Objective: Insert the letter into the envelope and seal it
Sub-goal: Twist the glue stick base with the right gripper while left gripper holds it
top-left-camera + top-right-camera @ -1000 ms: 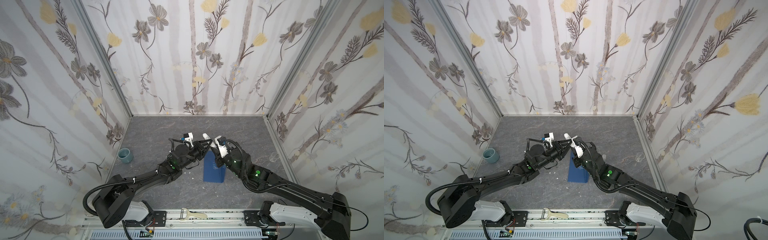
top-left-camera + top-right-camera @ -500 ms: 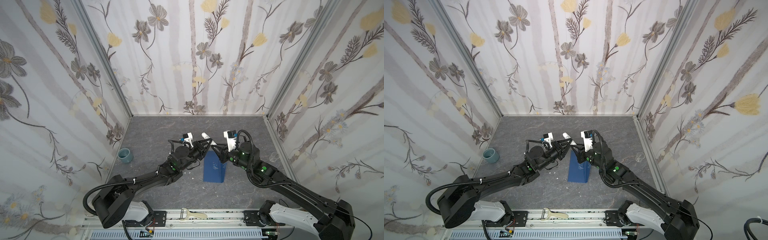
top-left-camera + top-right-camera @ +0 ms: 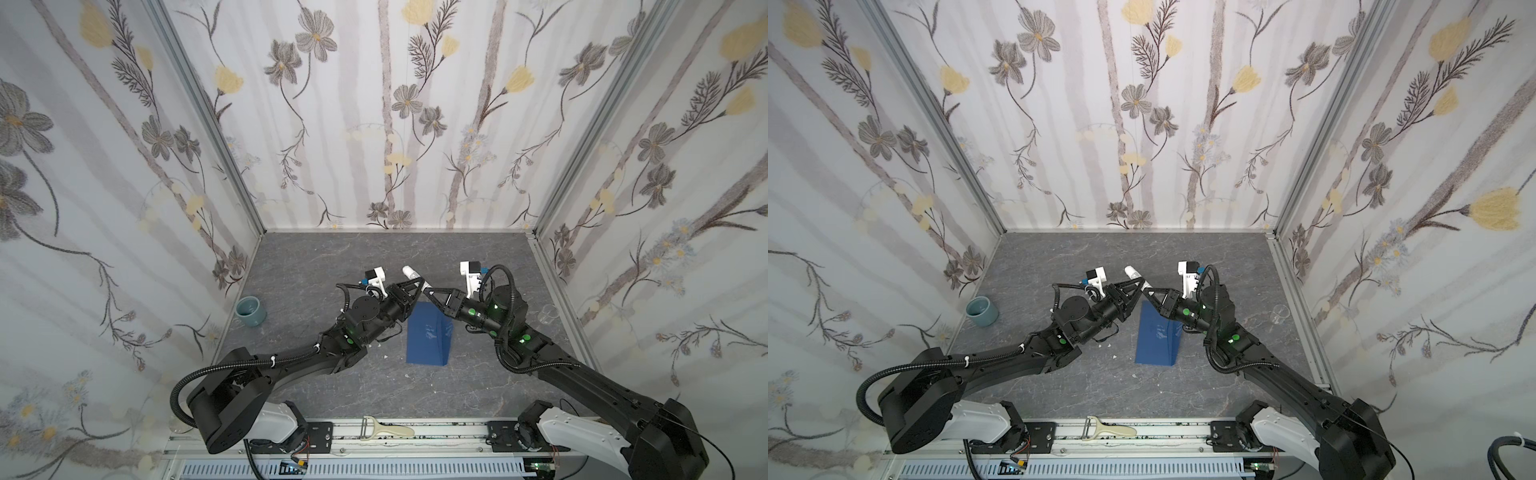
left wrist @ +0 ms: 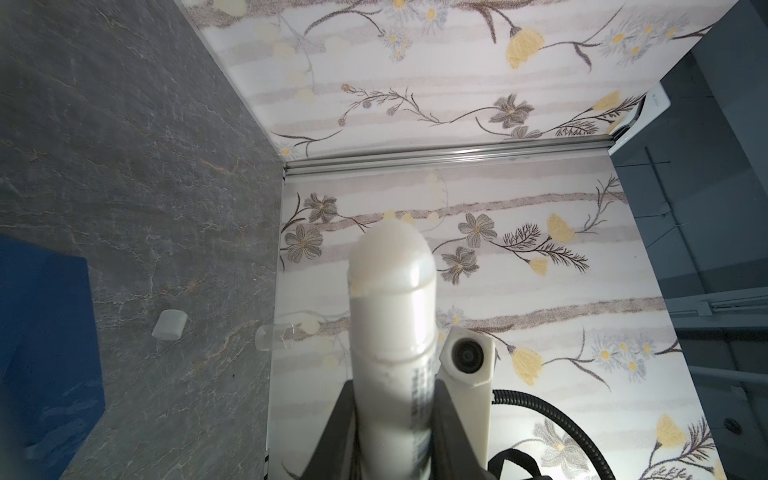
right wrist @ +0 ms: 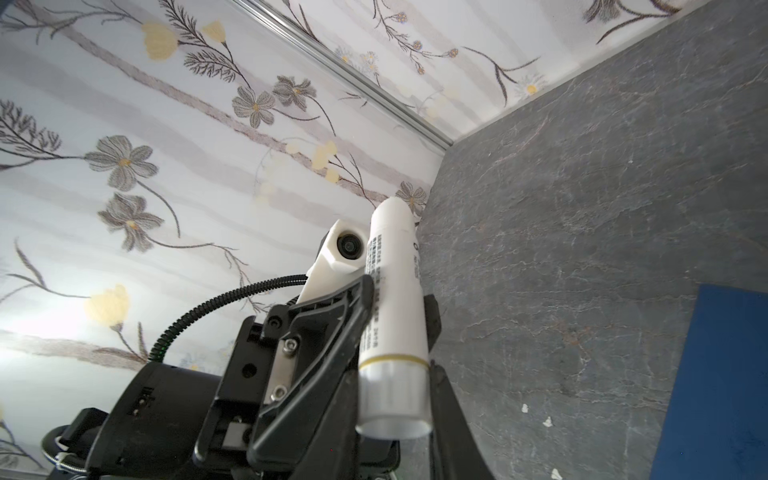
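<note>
- A second before, the right gripper [image 3: 430, 291] had its wrist rolled over, hard beside the left gripper [image 3: 418, 285]. Since then the wrist had turned and the forearm had swung out toward 3 o'clock.
- The right gripper stayed clamped on the base end of the glue stick [image 4: 392, 316].
- The left gripper kept its grasp on the barrel, with the uncapped tip aimed toward 10–11 o'clock.
- The navy envelope [image 3: 428, 338] lay unmoved at the middle of the grey table [image 3: 332, 270], its 12 o'clock end under both grippers.
- A teal cup [image 3: 250, 311] stood at 9 o'clock by the wall. I could not tell what it held.
- A clear cup [image 3: 548, 312] sat at 3 o'clock, its contents unreadable.
- The glue cap [image 4: 169, 324] lay loose between the envelope and the clear cup.
</note>
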`<state>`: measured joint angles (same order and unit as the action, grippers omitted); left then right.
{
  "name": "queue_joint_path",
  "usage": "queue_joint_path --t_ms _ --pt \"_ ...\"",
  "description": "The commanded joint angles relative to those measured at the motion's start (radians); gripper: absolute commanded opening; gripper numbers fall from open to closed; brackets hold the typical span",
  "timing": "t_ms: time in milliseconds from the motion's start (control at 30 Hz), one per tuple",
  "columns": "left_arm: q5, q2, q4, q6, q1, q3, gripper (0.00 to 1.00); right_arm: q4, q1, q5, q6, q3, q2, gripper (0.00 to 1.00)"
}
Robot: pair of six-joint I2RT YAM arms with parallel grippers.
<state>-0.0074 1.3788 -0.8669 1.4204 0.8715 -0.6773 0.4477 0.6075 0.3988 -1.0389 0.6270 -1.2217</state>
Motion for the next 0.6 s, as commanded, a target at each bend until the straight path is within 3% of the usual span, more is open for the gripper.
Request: queue_joint_path --t_ms 0,133,567 --pt "0.051 -0.001 -0.044 -0.037 0.01 0.006 0.0 0.205 -0.021 -0.035 -0.21 -0.028 -0.018 0.11" --pt "0.05 0.0 -0.061 -0.057 0.013 0.007 0.0 0.326 -0.028 -0.007 -0.343 -0.076 -0.047 0.14" --pt "0.059 0.0 -0.132 -0.131 0.026 0.025 0.0 0.64 -0.03 0.037 -0.651 -0.172 -0.164 0.09"
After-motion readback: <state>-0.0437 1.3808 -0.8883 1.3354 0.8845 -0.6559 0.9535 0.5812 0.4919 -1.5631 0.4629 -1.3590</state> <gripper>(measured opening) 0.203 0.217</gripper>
